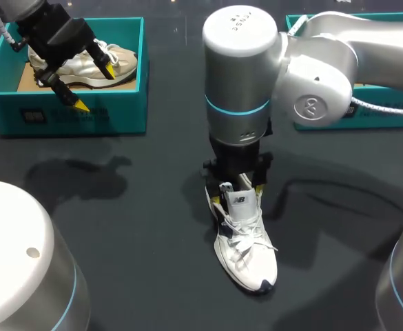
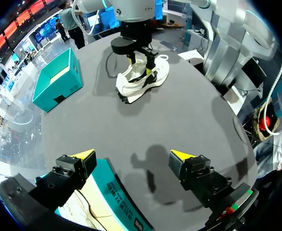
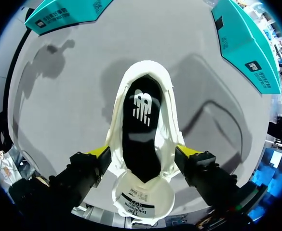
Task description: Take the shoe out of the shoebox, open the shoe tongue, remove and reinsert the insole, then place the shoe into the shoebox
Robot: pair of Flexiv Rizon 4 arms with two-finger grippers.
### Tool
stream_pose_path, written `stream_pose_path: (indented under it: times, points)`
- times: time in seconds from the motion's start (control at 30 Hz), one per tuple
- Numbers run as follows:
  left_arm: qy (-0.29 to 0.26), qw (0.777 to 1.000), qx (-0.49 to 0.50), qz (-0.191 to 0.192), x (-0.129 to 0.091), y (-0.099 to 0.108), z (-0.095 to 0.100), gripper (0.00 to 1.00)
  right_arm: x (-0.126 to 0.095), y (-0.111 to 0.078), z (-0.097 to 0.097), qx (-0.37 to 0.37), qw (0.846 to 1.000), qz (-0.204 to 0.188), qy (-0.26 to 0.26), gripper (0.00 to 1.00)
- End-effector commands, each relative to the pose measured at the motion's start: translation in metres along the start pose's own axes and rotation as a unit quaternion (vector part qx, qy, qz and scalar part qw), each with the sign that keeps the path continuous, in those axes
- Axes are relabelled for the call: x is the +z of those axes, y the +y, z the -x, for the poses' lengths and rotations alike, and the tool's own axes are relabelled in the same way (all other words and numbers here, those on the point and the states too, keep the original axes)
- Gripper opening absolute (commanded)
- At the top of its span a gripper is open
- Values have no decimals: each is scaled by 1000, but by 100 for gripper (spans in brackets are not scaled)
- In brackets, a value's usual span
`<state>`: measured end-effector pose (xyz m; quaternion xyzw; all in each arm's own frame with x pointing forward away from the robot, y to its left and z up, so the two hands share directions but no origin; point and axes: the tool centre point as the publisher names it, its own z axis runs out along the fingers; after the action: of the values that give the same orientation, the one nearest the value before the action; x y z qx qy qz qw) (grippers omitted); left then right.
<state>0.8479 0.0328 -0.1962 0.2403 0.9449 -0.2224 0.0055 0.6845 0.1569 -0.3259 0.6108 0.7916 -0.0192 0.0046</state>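
A white sneaker (image 1: pixel 246 252) stands upright on the dark table's middle, toe toward the front edge. My right gripper (image 1: pixel 237 194) points straight down over its opening. In the right wrist view the gripper (image 3: pixel 143 152) is open, its yellow tips just outside the collar, one on each side. The tongue (image 3: pixel 141 197) is folded forward, baring the black insole (image 3: pixel 141 115) inside. My left gripper (image 1: pixel 96 88) hangs open and empty above the teal shoebox (image 1: pixel 77 114) at the back left, which holds a beige shoe (image 1: pixel 122 58).
A second teal shoebox (image 1: pixel 394 117) sits at the back right, mostly hidden behind my right arm. From the left wrist view it (image 2: pixel 59 79) lies to the left of the sneaker (image 2: pixel 141 79). Bare table stretches between the boxes and around the shoe.
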Motion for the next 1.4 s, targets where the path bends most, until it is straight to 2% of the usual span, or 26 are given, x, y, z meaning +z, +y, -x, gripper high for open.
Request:
stream_pose_path:
  times: [0.03,0.13,0.47,0.97,1.4]
  points:
    - [0,1000,0,1,-1,0,-1,100,0,-4,3,1,1000,2,4,87]
    - [0,1000,0,1,-1,0,-1,100,0,-5,4,3,1000,2,5,87]
    - [0,1000,0,1,-1,0,-1,100,-3,-12,5,9,1000,2,6,96]
    - [0,1000,0,1,-1,0,-1,100,-10,-29,2,24,1000,8,7,94]
    - [0,1000,0,1,-1,0,-1,100,-15,-63,3,65,998,-7,-2,96]
